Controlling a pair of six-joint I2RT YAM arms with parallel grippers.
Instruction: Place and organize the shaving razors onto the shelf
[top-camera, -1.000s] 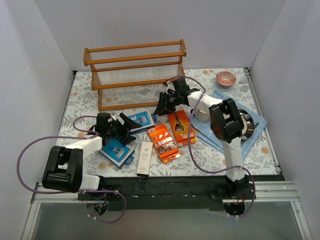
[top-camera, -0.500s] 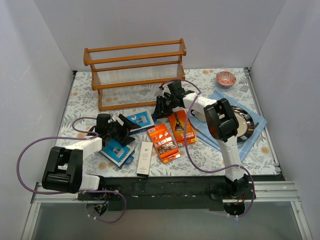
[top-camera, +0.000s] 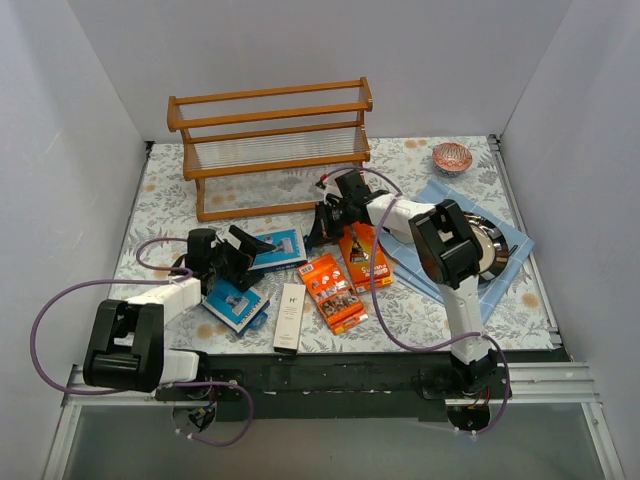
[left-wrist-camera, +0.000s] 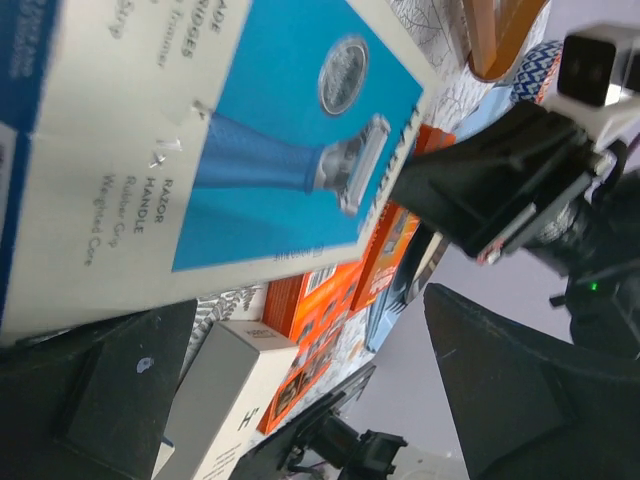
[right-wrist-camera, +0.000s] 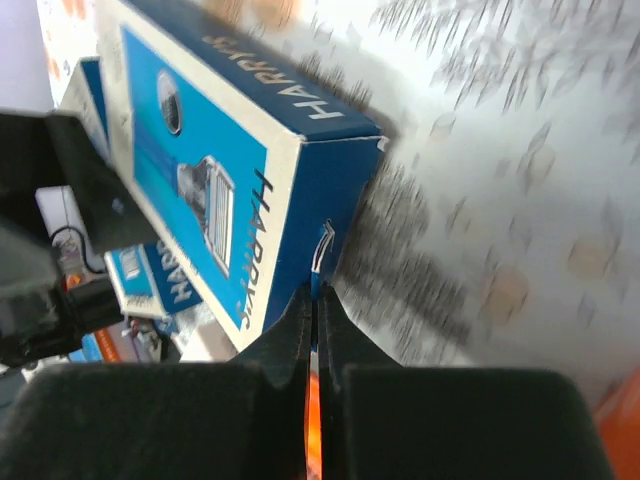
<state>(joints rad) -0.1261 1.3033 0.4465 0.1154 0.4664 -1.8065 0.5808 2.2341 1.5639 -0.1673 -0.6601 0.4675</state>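
The shelf (top-camera: 270, 150) stands at the back of the table. One blue razor pack (top-camera: 278, 246) (right-wrist-camera: 200, 170) (left-wrist-camera: 250, 140) lies between my two grippers, its right end slightly raised. My right gripper (top-camera: 316, 226) (right-wrist-camera: 318, 293) is shut on the thin edge of that end. My left gripper (top-camera: 246, 250) (left-wrist-camera: 310, 300) is open wide at the pack's left side, one finger under its edge. A second blue pack (top-camera: 233, 303), a slim white box (top-camera: 289, 315) (left-wrist-camera: 215, 400) and two orange packs (top-camera: 332, 290) (top-camera: 362, 255) lie flat nearby.
A blue cloth (top-camera: 512, 240) with a metal plate (top-camera: 490, 240) lies to the right, under the right arm. A small patterned bowl (top-camera: 451, 157) sits at the back right. White walls close in the table on three sides.
My right gripper has slid left and down to the blue pack's end and shut there. My left gripper has opened wider beside the same pack.
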